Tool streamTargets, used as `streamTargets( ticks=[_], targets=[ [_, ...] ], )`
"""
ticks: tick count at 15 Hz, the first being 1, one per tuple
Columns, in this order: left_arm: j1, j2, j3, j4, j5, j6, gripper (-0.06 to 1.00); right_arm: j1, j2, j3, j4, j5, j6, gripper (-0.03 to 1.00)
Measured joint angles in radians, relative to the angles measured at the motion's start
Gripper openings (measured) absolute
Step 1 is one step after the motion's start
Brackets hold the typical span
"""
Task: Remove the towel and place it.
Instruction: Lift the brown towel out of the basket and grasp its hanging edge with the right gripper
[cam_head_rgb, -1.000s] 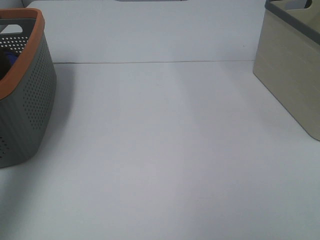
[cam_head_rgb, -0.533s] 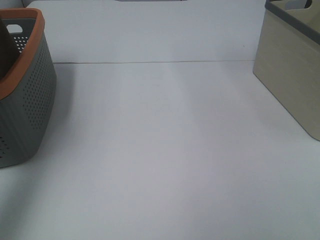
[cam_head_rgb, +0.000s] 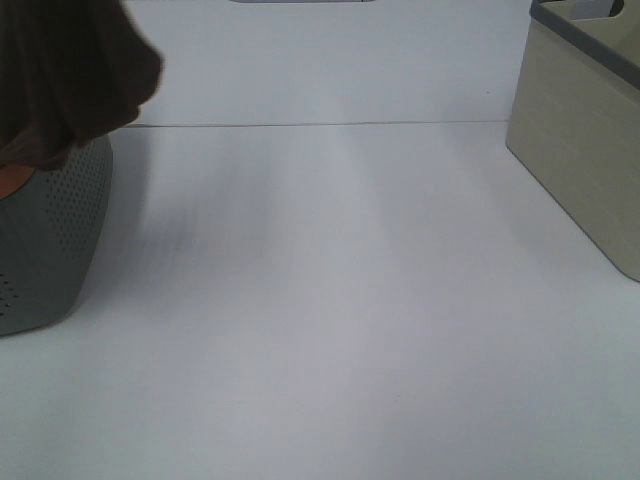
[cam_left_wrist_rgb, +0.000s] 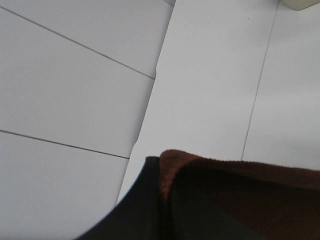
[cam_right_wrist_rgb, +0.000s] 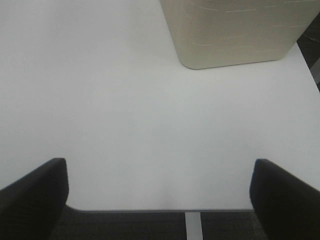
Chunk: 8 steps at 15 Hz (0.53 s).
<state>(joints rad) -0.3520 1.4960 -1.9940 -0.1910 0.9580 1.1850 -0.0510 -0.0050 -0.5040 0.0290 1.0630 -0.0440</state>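
Removal seems underway: the dark reddish-brown towel (cam_head_rgb: 70, 80) is hanging bunched just above the grey orange-rimmed basket (cam_head_rgb: 55, 240), the left gripper (cam_left_wrist_rgb: 167, 200) jaws pinching it and the right gripper (cam_right_wrist_rgb: 160, 200) jaws hovering spread, so carrying it over the white desk (cam_head_rgb: 350, 300) and laying it down is probably coming next.

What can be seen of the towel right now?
The towel is a dark reddish-brown cloth, bunched up and hanging at the far left above the grey basket. In the high view its lower edge overlaps the basket's orange rim, and contact there cannot be told. The left wrist view shows fuzzy terry pile and a folded edge gripped by the left tool. No label shows.
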Motion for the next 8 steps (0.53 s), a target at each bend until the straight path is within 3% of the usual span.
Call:
streamTargets(
  ticks=[1, 4, 6, 8],
  targets=[
    [-0.081, 0.037, -0.024, 0.04, 0.0, -0.008, 0.0, 0.0, 0.0, 0.0, 0.0, 0.0, 0.0, 0.87],
    [-0.212, 0.107, -0.027, 0.1, -0.023, -0.011, 0.0, 0.0, 0.0, 0.0, 0.0, 0.0, 0.0, 0.87],
    [-0.263, 0.142, -0.027, 0.104, -0.032, -0.011, 0.0, 0.0, 0.018, 0.0, 0.014, 0.0, -0.01, 0.86],
    [-0.316, 0.187, -0.027, 0.106, -0.083, -0.011, 0.0, 0.0, 0.098, -0.005, 0.09, -0.015, -0.085, 0.86]
  ],
)
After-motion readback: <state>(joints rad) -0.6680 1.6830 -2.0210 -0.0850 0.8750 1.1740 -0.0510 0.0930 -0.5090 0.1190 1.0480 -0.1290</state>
